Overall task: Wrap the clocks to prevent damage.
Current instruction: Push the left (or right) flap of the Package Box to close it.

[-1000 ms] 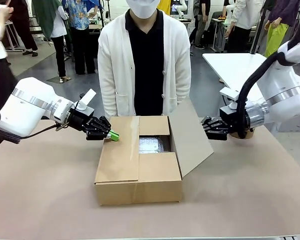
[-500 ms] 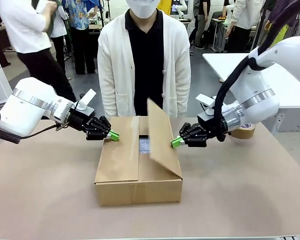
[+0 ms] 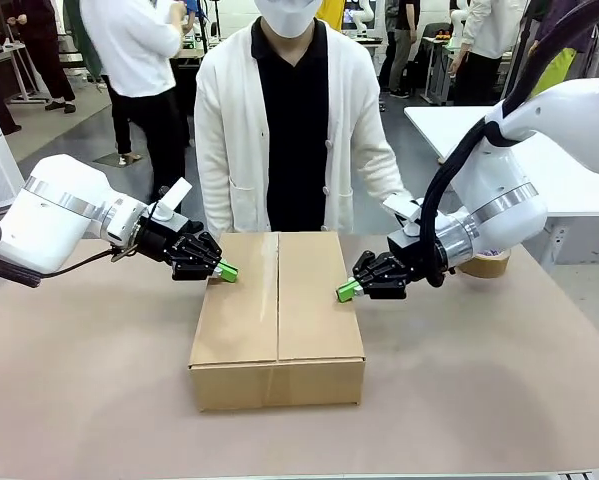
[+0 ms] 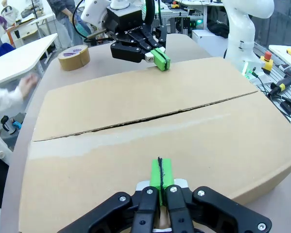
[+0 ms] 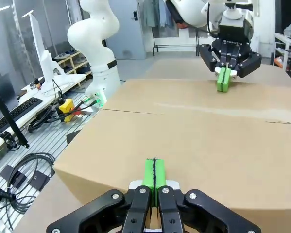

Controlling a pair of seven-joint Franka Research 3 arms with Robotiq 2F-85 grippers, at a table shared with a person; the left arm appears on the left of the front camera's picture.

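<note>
The clocks are hidden inside the brown cardboard box, whose two top flaps lie flat and meet along a centre seam. My left gripper is shut, its green tips resting on the left flap near its far corner. In the left wrist view, my left gripper presses on the cardboard. My right gripper is shut too, tips on the right flap's outer edge. The right wrist view has my right gripper on the box top, with the left gripper across from it.
A person in a white cardigan stands at the far side, close behind the box. A brown tape roll sits on the table behind my right arm, also seen as the tape roll. The table has bare room in front and to both sides.
My right gripper swung in from the right and pushed the right flap from open, through upright, down flat. The wrapped bundle inside is now covered. The left gripper stayed put.
</note>
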